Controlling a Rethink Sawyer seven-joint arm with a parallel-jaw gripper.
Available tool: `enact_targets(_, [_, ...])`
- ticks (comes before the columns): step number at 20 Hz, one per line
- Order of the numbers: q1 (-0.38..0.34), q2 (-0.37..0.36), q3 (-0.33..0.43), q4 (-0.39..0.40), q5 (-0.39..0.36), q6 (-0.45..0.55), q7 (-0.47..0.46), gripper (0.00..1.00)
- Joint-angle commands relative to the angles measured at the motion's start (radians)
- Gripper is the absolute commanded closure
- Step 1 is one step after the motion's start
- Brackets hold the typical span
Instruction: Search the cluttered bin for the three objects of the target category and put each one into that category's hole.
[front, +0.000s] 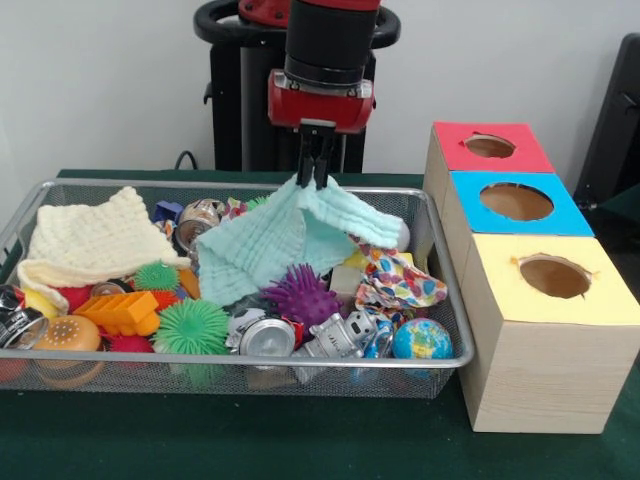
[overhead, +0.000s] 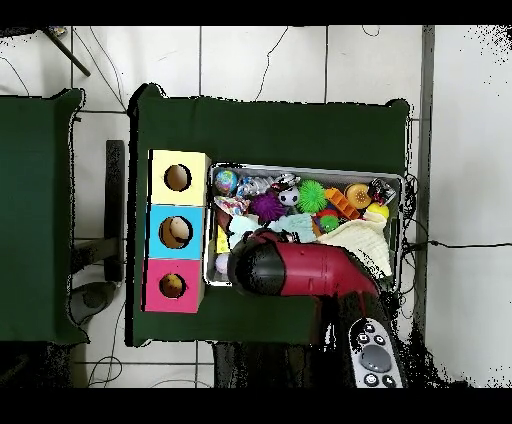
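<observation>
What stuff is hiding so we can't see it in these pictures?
- Overhead view: the red arm covers the gripper and the mint cloth it holds.
- Front view: the mint cloth drapes over the toys beneath it in the wire bin.
- Front view: the cream cloth hides whatever lies under it.
- Both views: inside the yellow box, only the dark hole shows.

A robotics lab: pedestal-mounted arm (front: 330, 50), green-clothed table (front: 250, 440), tiled floor (overhead: 260, 60) strewn with cables (overhead: 100, 70).
</observation>
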Motion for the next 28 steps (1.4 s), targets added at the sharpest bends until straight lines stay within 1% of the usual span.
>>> enact_targets(1, [-0.082, -0.042, 0.118, 0.015, 0.027, 0.149, -0.041, 1.0])
enact_targets(10, [-0.168, -0.095, 0.173, 0.006, 0.018, 0.233, -0.101, 1.0])
enact_targets(15, [-0.21, -0.092, 0.2, 0.001, 0.001, 0.241, -0.114, 1.0])
enact_targets(19, [-0.243, -0.11, 0.218, -0.001, -0.004, 0.268, -0.137, 1.0])
enact_targets(28, [-0.315, -0.113, 0.267, -0.056, -0.028, 0.345, -0.19, 1.0])
